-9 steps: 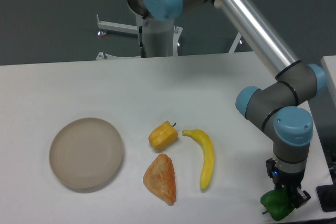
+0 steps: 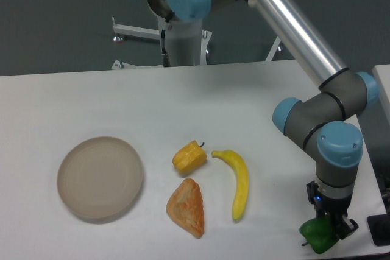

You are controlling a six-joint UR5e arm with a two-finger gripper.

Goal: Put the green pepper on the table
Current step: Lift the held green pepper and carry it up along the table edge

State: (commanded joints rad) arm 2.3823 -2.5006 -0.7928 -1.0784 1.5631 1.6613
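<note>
Green pepper (image 2: 318,235) clamped in the gripper (image 2: 328,231), low over the white worktop's (image 2: 213,101) near right corner. Held still for now; next, lifting and carrying it away from the corner. Well off to the picture's left: banana (image 2: 239,183), bread slice (image 2: 187,207), yellow pepper (image 2: 189,157), beige plate (image 2: 100,178). Nothing seen blocking the way.

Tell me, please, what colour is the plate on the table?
Plain beige; the plate shows clearly in the fixed camera view.

Glossy bright-green pepper (image 2: 317,235), white table (image 2: 122,101)
</note>
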